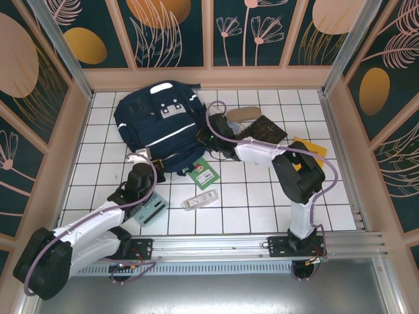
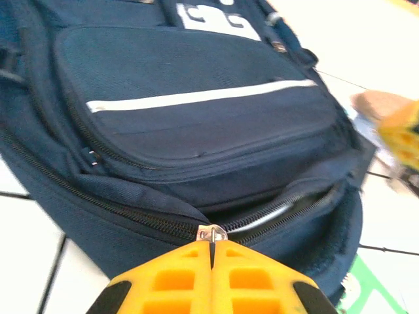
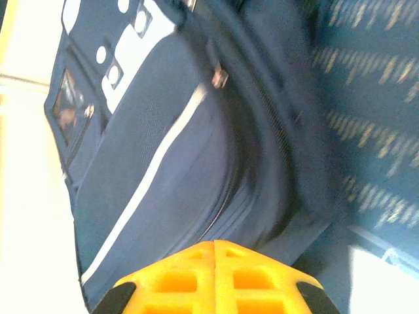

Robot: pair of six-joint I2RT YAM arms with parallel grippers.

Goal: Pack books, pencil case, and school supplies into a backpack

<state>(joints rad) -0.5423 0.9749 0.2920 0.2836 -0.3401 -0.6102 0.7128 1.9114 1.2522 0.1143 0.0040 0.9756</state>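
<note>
The navy backpack [image 1: 160, 121] lies flat at the back left of the tiled table. My left gripper [image 1: 154, 163] is at its near edge, shut on the metal zipper pull [image 2: 213, 233]; the zipper gapes open to the right of the pull. At the bag's right side, my right gripper [image 1: 211, 139] is shut; I cannot tell if fabric is pinched in its tips [image 3: 216, 243]. The tan pencil case [image 1: 243, 114], brown book [image 1: 263, 129], yellow-orange book [image 1: 309, 150], small green book [image 1: 204, 174], whitish bar [image 1: 198, 198] and mint calculator [image 1: 152, 210] lie loose.
Tall walls ring the table on three sides. A metal rail [image 1: 229, 245] with both arm bases runs along the near edge. The right arm's elbow [image 1: 298, 173] stands over the right-hand tiles.
</note>
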